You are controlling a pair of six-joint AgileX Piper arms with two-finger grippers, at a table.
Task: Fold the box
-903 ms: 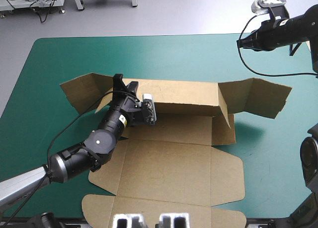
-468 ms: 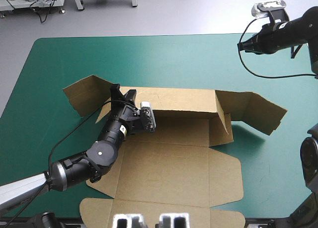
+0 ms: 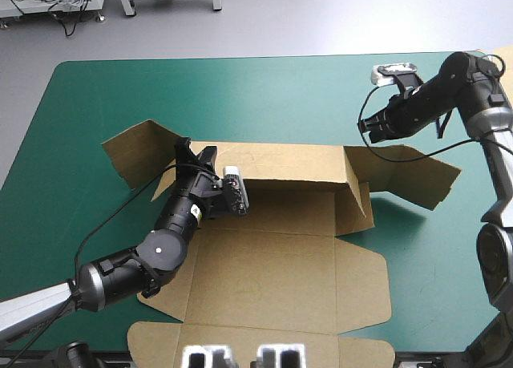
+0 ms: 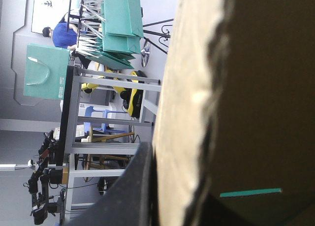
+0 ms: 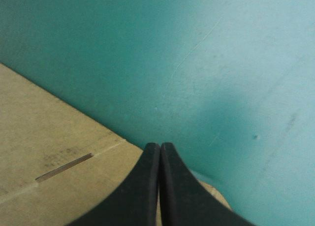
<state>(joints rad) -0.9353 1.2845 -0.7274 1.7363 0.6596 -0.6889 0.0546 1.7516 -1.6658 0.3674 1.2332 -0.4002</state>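
Across the middle of the teal-green cover (image 3: pixel 80 143) lies the box (image 3: pixel 272 264), a cut sheet of brown board. Its base is flat, its long far wall is raised, and a side flap spreads out at each end. The nearest flap is cut off at the high view's lower edge.

The left gripper (image 3: pixel 196 150) grips the top edge of the far wall near its left end, its fingers all but closed with the board between them. From the left wrist both black fingers show, one on each side of the pale board edge.

The right gripper (image 3: pixel 366 132) is at the far edge of the right flap (image 3: pixel 417 175), its fingers (image 5: pixel 152 186) pressed together and holding nothing. Whether they touch the board cannot be told. A narrow slot (image 5: pixel 64 168) in the board lies just beside them. A small label on the left arm is too small to read.
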